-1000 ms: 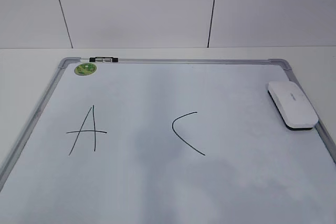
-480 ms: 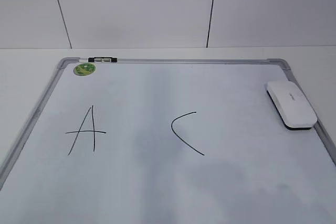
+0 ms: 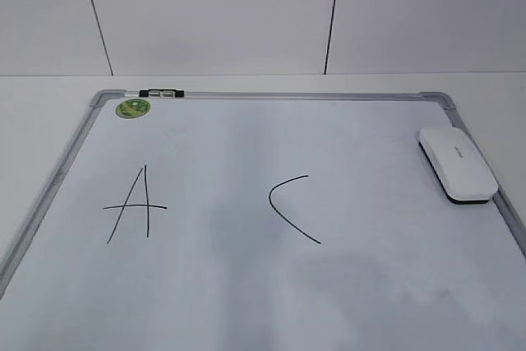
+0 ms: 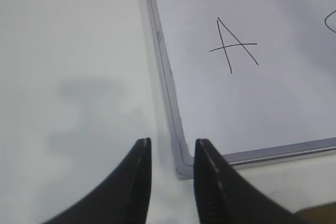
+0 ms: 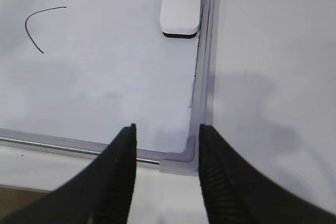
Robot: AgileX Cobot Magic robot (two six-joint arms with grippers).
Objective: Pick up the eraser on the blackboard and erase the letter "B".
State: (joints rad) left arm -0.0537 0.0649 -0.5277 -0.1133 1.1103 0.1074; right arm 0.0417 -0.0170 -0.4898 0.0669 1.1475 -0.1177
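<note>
The white eraser (image 3: 458,163) with its dark underside lies on the whiteboard (image 3: 271,94) at the right edge; it also shows in the right wrist view (image 5: 181,7). The board carries a black "A" (image 3: 134,203) and a "C" (image 3: 290,207); between them there is no letter "B", only a faint grey smudge. My left gripper (image 4: 170,148) is open and empty above the board's near left corner (image 4: 181,167). My right gripper (image 5: 167,134) is open and empty above the near right corner (image 5: 181,163), well short of the eraser. Neither gripper shows in the exterior view.
A green round magnet (image 3: 133,108) sits at the board's far left corner, with a small black-and-silver marker (image 3: 162,93) on the top frame beside it. White table surrounds the board, with a white panelled wall behind.
</note>
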